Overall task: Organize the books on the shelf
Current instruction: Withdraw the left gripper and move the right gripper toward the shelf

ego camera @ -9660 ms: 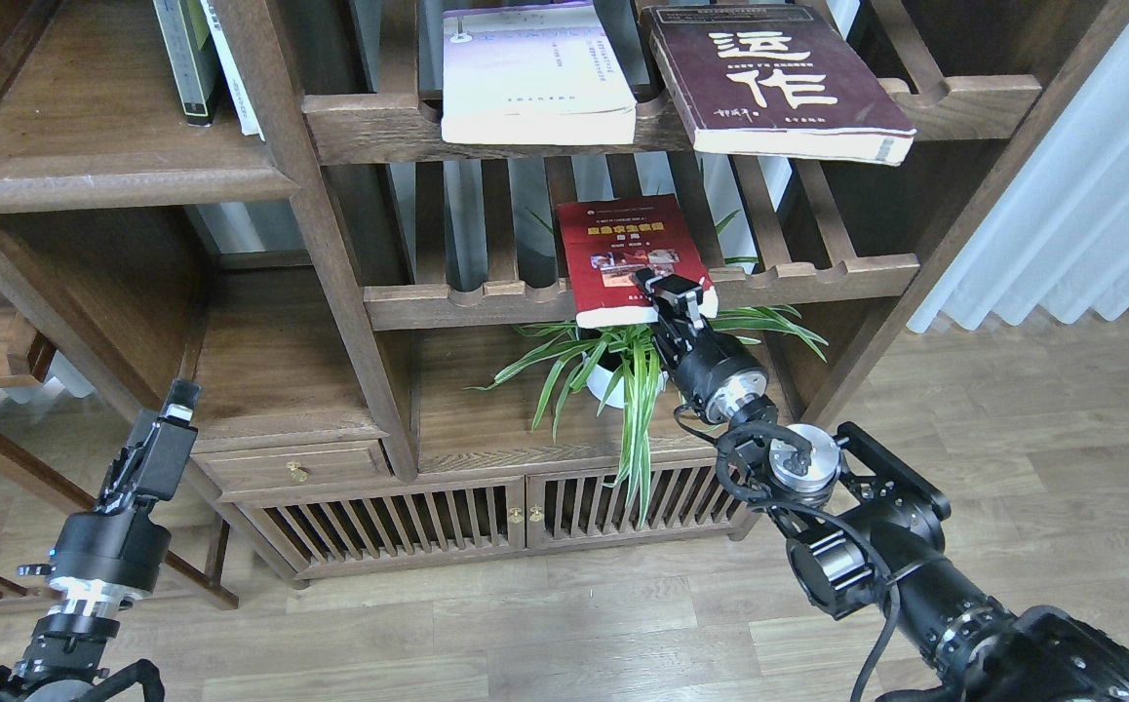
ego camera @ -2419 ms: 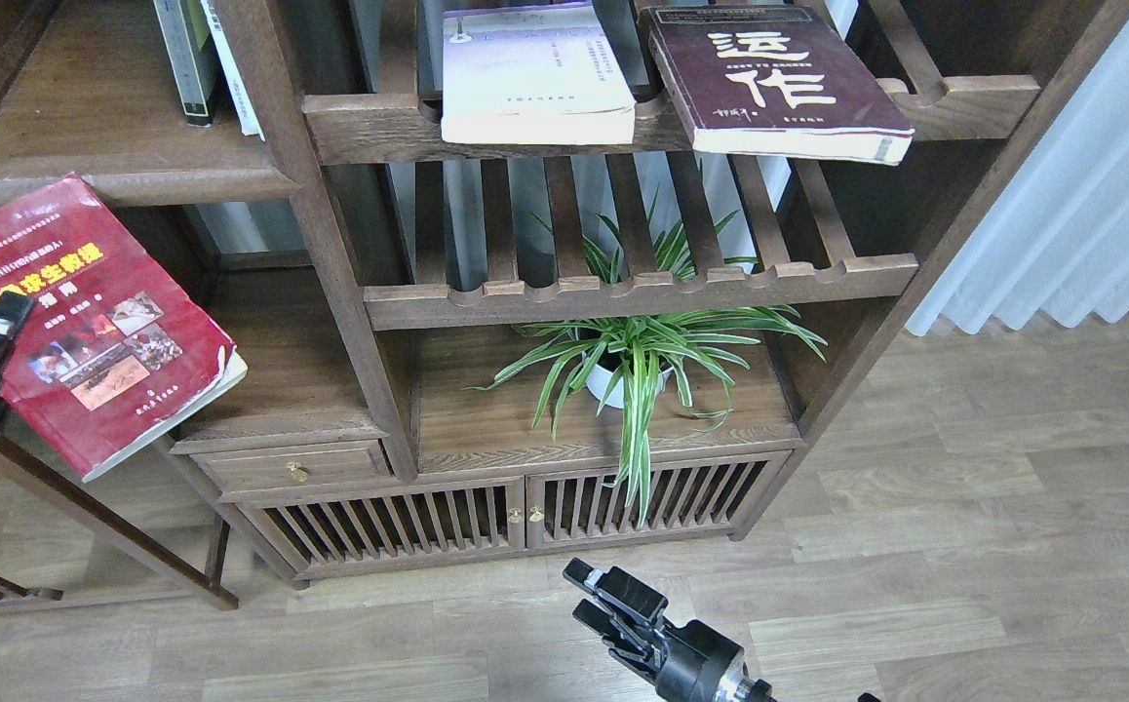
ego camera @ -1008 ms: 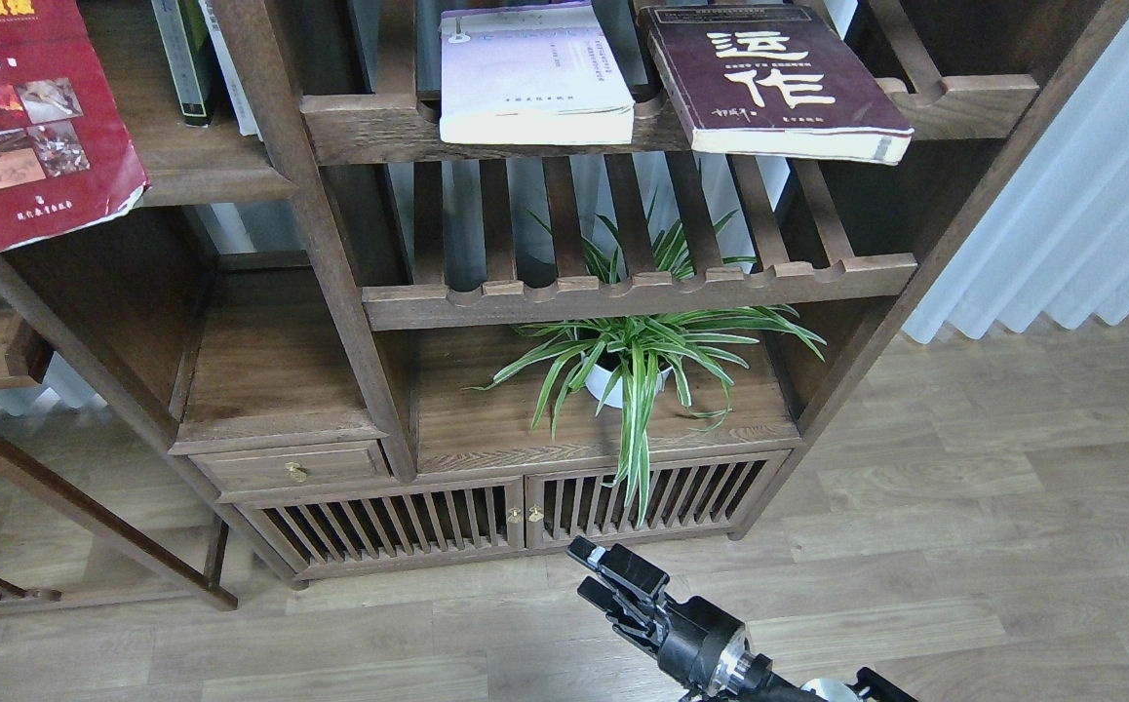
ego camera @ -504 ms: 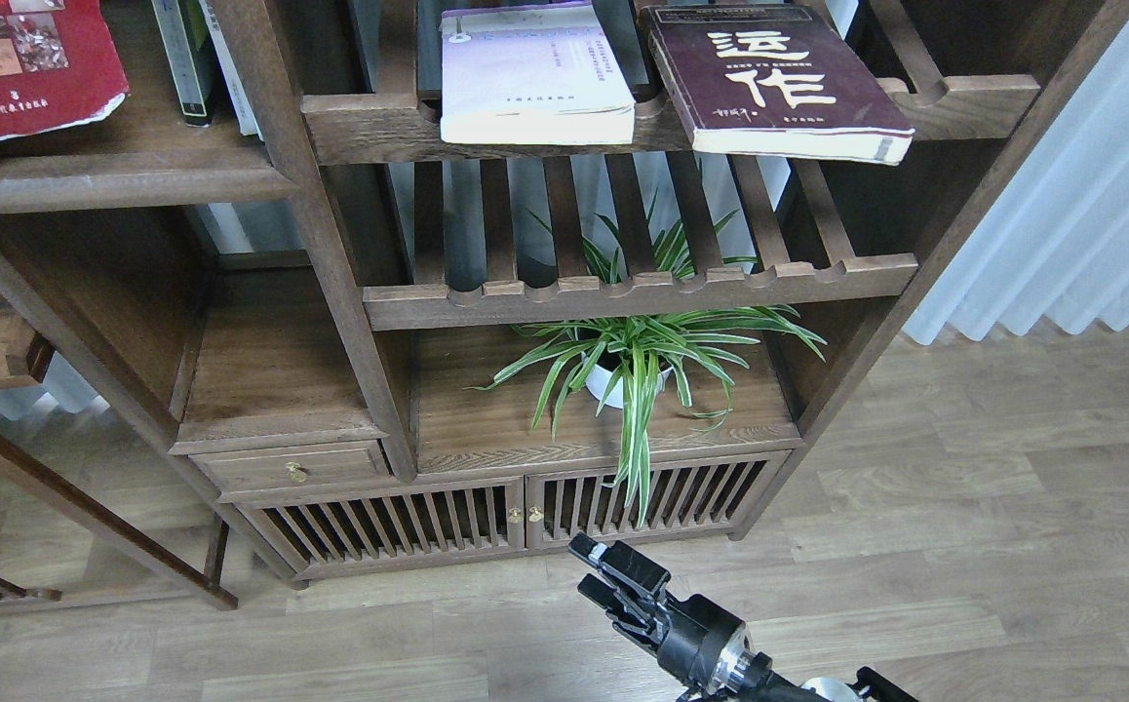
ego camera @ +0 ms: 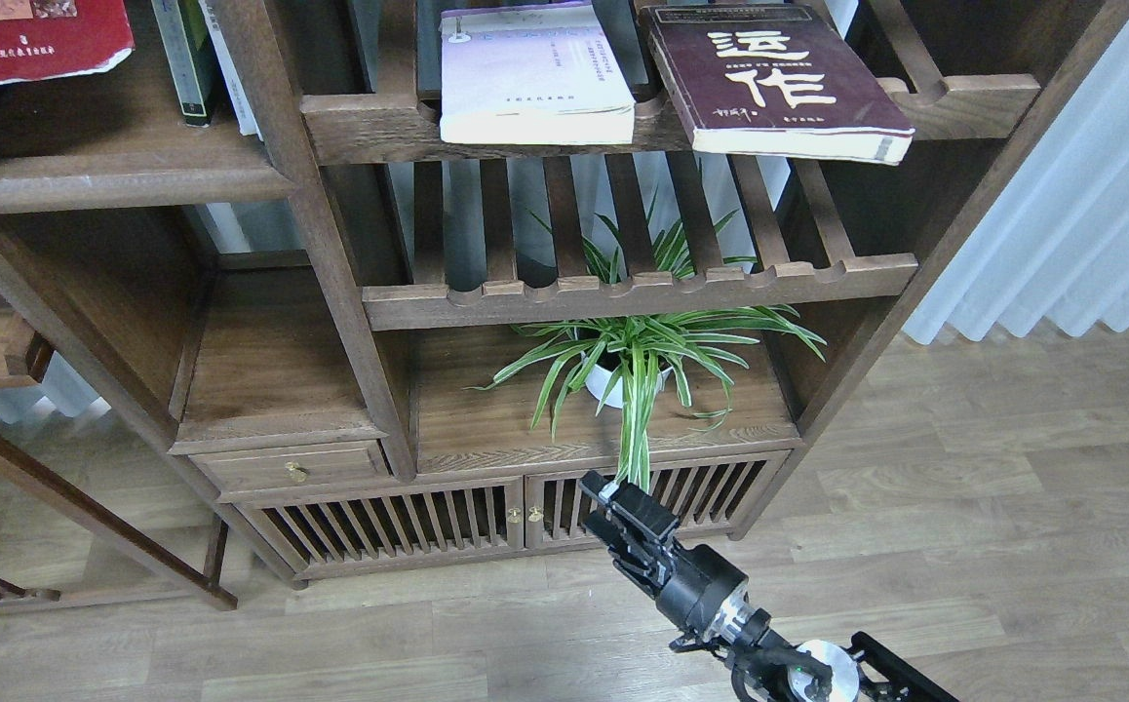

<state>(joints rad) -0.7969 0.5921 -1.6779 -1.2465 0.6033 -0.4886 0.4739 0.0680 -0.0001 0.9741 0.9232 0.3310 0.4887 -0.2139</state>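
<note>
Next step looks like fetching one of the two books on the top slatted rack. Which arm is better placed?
Right, probably. The right pincer is in view below the maroon book and the lavender-white book, holding nothing. The left pincer is out of view; it holds the red book.

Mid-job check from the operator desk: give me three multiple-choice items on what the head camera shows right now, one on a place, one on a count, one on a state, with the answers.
1. Where is the red paperback book?
A. in the left gripper
B. on the lower slatted rack
C. on the floor

2. How many books lie on the top slatted rack?
A. one
B. two
C. four

3. What does the right gripper hold?
A. the potted plant
B. a book
C. nothing

Answers: 1 A, its lower edge shows in the air before the upper-left shelf. 2 B, the pale lavender-white paperback and the maroon paperback with cream characters. 3 C, it hangs low before the cabinet doors, bare.
</note>
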